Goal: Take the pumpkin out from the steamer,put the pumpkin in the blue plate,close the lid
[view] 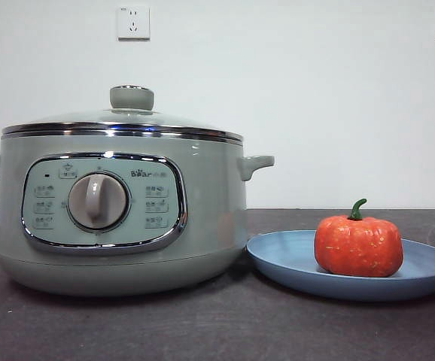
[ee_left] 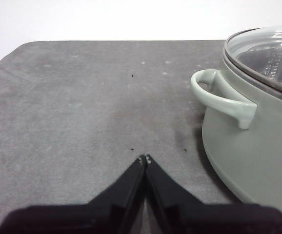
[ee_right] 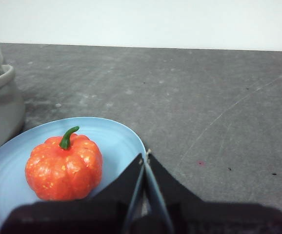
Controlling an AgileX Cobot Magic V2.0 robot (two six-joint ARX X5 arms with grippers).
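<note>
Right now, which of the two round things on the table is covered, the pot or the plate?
The green pot: its glass lid sits on the rim. The blue plate beside it is open, holding the pumpkin.

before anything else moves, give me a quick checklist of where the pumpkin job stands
1. pumpkin out of the steamer: ok.
2. Pumpkin upright on the blue plate, stem up: ok.
3. lid seated on the steamer rim: ok in the front view; the far side is hidden.
4. left gripper shut, holding nothing, over bare table beside the steamer handle: ok.
5. right gripper shut, holding nothing, at the plate's edge, apart from the pumpkin: ok.
6. Plate touching the steamer or not: cannot tell.
</note>
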